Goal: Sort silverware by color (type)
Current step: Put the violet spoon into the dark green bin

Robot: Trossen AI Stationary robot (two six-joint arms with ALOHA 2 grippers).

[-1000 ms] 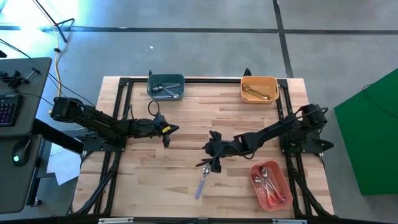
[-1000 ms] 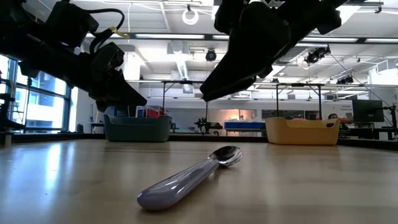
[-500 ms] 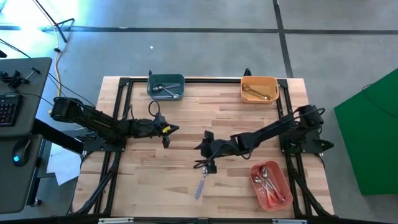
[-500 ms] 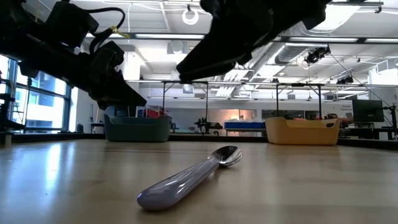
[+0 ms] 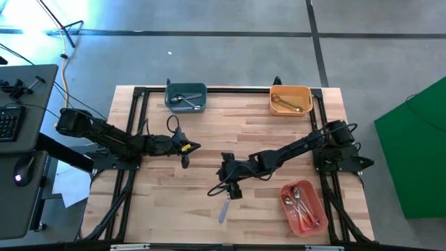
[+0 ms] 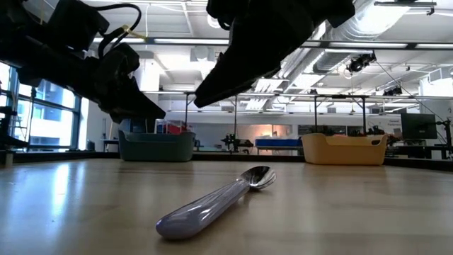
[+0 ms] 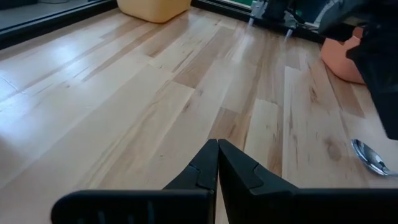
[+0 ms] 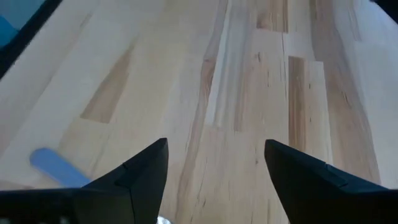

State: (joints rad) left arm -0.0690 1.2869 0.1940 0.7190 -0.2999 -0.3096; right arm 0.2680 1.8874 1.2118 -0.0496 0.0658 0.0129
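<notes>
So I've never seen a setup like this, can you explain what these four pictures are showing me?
It is a robot with two dark arms at a pale wooden table. One picture looks straight down, one looks level across the tabletop, and two come from cameras on the arms' wrists. The left gripper is shut and empty, waiting left of the table's centre. The right gripper is open, holding nothing, hovering over a lavender-handled, silver-headed spoon that lies alone on the wood. Three bins stand at the edges: a teal bin and an orange bin at the far side, a red-pink bin near the right front, each already holding some utensils.
</notes>
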